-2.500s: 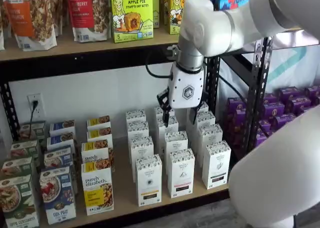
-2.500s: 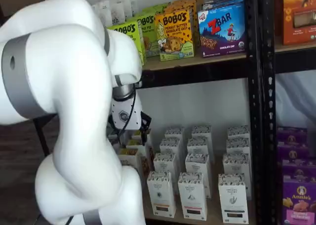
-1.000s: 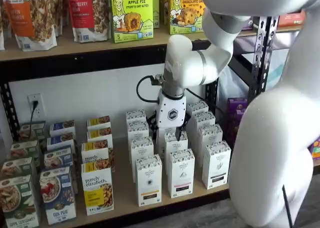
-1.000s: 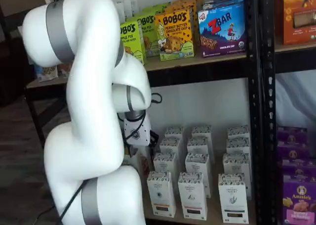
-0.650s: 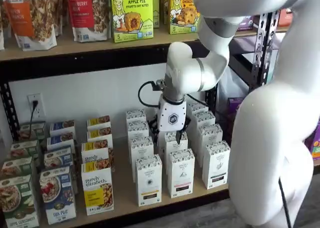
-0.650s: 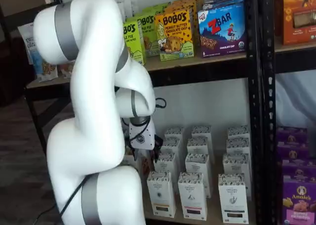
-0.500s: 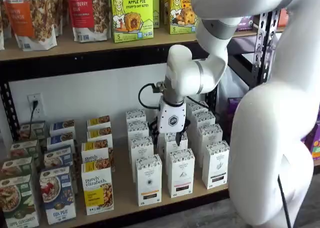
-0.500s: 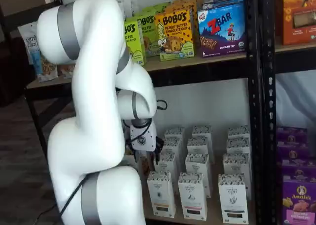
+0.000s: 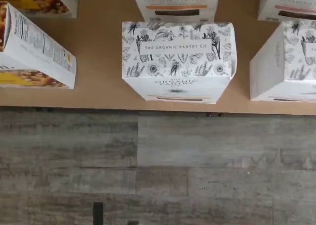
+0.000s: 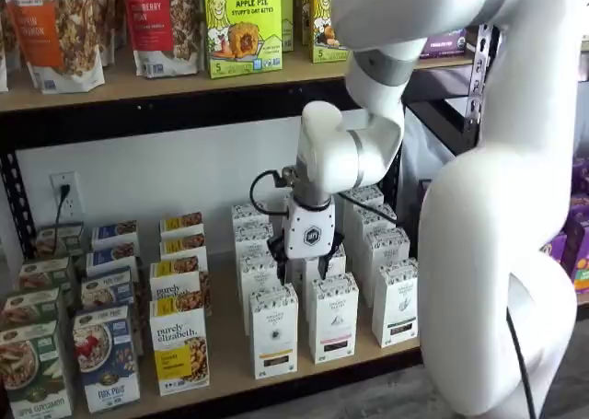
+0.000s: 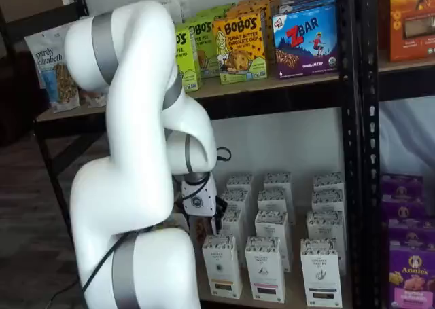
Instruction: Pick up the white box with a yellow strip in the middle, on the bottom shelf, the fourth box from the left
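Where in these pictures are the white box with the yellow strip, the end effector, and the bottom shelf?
white box [image 10: 273, 331]: a shelf view, front face.
end effector [image 10: 301, 270]: a shelf view, between its black fingertips.
bottom shelf [image 9: 98, 57]: wrist view, bare wooden board.

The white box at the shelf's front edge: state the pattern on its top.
The white box has a top printed with dark botanical line drawings, flowers and leaves, on white; clearest in the wrist view.
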Robot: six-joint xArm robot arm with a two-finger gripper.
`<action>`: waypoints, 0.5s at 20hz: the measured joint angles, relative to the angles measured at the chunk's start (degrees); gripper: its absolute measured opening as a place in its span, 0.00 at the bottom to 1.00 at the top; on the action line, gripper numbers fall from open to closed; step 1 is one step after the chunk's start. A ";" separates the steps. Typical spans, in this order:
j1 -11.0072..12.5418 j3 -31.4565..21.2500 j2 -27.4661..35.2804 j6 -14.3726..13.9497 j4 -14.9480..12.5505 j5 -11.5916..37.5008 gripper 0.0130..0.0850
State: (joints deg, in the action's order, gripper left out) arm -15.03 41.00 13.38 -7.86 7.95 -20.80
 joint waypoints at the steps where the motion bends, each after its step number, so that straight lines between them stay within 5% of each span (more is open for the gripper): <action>1: -0.13 0.54 0.92 -0.18 -0.05 0.34 1.00; 4: -0.34 2.54 4.08 -2.24 -2.10 1.50 1.00; 10: -0.44 6.56 9.47 -0.44 -0.25 3.46 1.00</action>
State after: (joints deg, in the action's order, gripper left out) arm -15.47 47.56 22.85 -8.30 7.70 -17.34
